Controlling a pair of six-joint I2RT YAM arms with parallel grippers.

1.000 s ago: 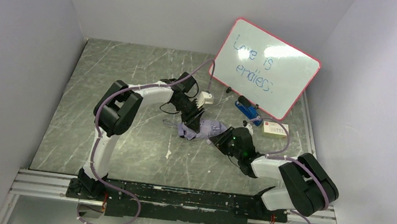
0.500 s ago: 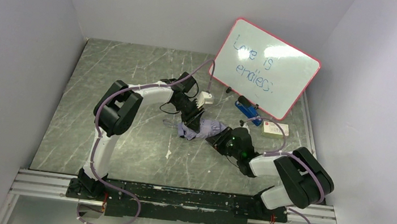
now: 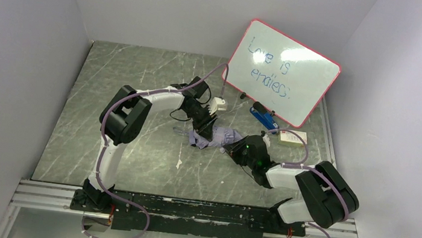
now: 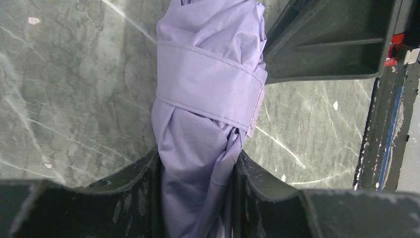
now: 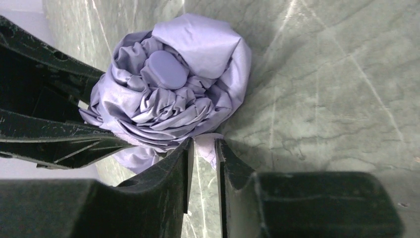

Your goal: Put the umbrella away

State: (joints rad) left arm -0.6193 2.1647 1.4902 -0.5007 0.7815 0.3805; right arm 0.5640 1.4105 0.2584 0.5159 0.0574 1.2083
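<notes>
The pale lavender fabric compact umbrella (image 3: 219, 137) lies folded mid-way across the grey marbled table (image 3: 140, 86), between the two arms. The left gripper (image 4: 195, 168) is clamped on the bundled canopy, a finger on either side. The fabric wrap strap (image 4: 208, 84) already encircles the bundle. The right gripper (image 5: 204, 144) stands nearly closed at the canopy's end, with a loose fabric flap at its tips; an actual pinch cannot be confirmed. Judged step: securing the strap. The next move calls for drawing it taut and pressing the end down.
</notes>
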